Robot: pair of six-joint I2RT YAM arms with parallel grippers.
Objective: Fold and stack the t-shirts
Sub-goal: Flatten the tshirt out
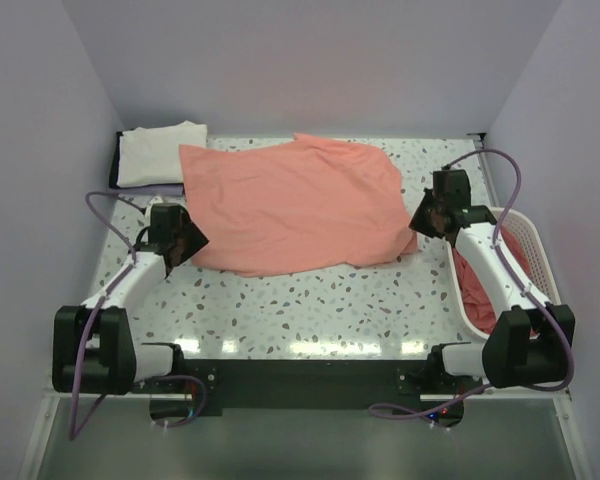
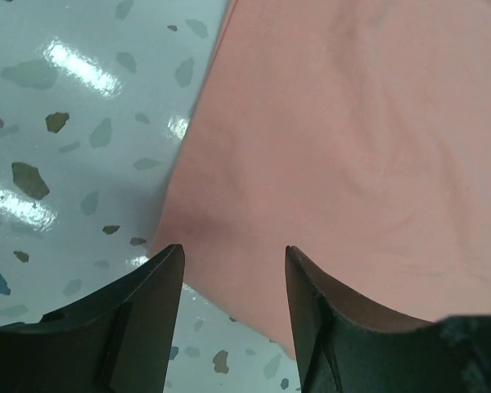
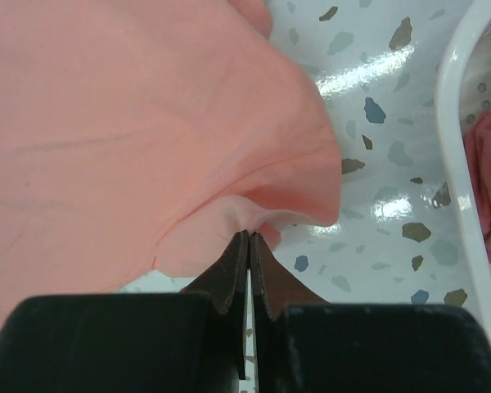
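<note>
Shirt [image 1: 290, 205] of salmon pink lies spread mid-tabletop [image 1: 310, 305], its left edge under the open, empty left gripper [image 2: 233, 254], its right edge pinched in the closed right gripper [image 3: 252, 237].

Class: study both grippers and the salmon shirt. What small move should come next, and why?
Probably the left gripper should move to the shirt's near left corner and close on it. The right gripper is shut on the right edge of the salmon shirt, which lies spread on the table, while the left gripper stands open above the shirt's left edge, holding nothing.
</note>
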